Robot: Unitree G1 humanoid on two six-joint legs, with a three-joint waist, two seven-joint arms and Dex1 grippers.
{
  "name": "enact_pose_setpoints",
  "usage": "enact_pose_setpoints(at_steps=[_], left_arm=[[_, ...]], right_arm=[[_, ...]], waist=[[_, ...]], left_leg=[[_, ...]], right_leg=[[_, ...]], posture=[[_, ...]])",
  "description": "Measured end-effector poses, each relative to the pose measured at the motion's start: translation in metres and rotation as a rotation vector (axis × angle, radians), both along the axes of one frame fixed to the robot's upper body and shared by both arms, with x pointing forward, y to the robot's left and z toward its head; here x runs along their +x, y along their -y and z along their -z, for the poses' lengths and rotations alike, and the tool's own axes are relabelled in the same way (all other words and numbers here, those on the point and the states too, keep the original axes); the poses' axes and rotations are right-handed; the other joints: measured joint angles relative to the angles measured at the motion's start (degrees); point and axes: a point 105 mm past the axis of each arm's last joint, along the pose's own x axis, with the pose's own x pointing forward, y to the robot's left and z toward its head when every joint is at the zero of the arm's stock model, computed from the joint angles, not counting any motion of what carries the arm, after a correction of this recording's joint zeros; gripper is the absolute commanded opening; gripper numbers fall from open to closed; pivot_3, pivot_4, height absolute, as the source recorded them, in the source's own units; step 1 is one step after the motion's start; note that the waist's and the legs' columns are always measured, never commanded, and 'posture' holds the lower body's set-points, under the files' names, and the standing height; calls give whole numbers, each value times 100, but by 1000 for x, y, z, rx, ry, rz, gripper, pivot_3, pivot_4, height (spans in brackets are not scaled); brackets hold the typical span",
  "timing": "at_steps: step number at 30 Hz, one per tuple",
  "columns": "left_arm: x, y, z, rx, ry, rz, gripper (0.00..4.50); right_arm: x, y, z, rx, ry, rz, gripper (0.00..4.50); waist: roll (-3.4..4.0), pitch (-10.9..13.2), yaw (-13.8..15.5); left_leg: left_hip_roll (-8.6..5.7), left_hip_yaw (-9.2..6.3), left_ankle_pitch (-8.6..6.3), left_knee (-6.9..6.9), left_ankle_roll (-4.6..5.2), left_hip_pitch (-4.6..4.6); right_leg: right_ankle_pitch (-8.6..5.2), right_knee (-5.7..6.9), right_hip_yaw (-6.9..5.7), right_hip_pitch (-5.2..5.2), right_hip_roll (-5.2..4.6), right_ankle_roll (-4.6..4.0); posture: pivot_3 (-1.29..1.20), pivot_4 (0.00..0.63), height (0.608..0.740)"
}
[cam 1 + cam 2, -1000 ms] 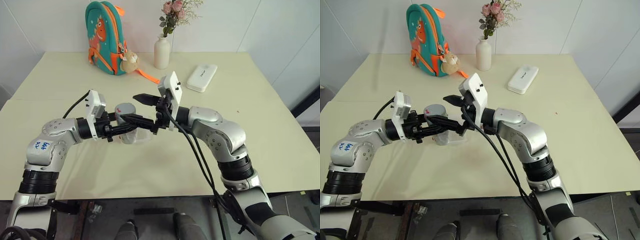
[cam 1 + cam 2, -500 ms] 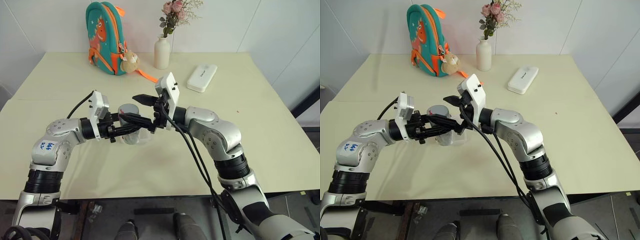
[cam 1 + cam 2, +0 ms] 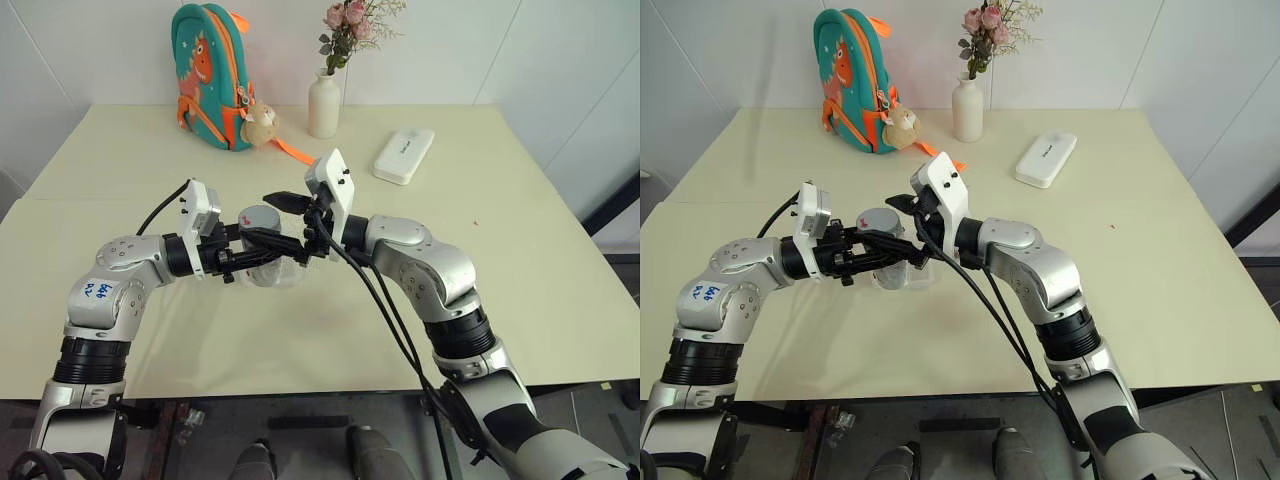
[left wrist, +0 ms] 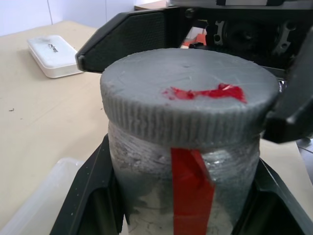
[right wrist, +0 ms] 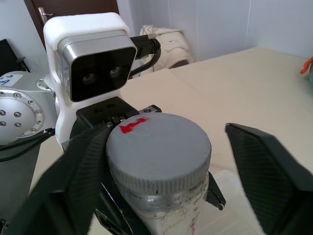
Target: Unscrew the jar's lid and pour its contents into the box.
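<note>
- Over the last second, the arrangement held. The left gripper stayed clamped on the small clear-greyish plastic jar with a red side stripe, holding it just above the shallow clear plastic box, left of centre on the beige table.
- The right gripper still straddled the round grey ribbed lid. The lid remained screwed on, so unscrewing had not begun.
- The right wrist view showed one finger against the lid and the other standing clear, so the jaws were open.
- The left wrist view showed the stripe and the grip on the jar's body.

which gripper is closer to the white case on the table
Right. The right gripper sits at the jar's lid, on the side toward the white case. The left gripper holds the jar from the far side.
</note>
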Motion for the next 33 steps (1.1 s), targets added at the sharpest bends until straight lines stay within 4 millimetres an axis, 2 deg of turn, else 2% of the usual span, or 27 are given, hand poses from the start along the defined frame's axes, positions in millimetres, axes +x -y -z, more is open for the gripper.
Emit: enact_pose_setpoints(at_steps=[1,2,9,15,21,33], left_arm=[[0,0,0,-1,2,-1,2077],[0,0,-1,-1,4,-1,2077],[-1,1,-1,1,17,16,2077],[-14,24,-2,55,99,254,2077],[-14,41,-8,29,167,359,2077],[-12,40,4,52,174,334,2077]], right_arm=[[0,0,0,0,0,0,2583],[0,-1,0,2,0,-2,2543],[-2,1,0,2,1,-27,2543],[-19,28,-3,-103,101,-282,2543],[-16,39,-15,-211,165,-440,2543],[-11,40,-5,-234,149,-454,2543]], waist=[[0,0,1],[0,0,6],[0,0,5],[1,3,69],[8,7,-20],[11,9,0]], left_leg=[[0,0,0,0,0,0],[0,0,0,0,0,0],[0,0,0,1,-1,0],[-4,0,1,10,-1,-2],[-1,0,3,13,4,5],[-1,0,4,17,4,3]], right_leg=[[0,0,0,0,0,0],[0,0,0,0,0,0],[0,1,0,0,0,0],[2,-5,-2,6,-1,4],[3,7,0,7,4,6],[3,14,2,5,3,6]], posture=[[0,150,740],[0,150,740],[0,150,740],[0,150,740],[0,150,740],[0,150,740]])
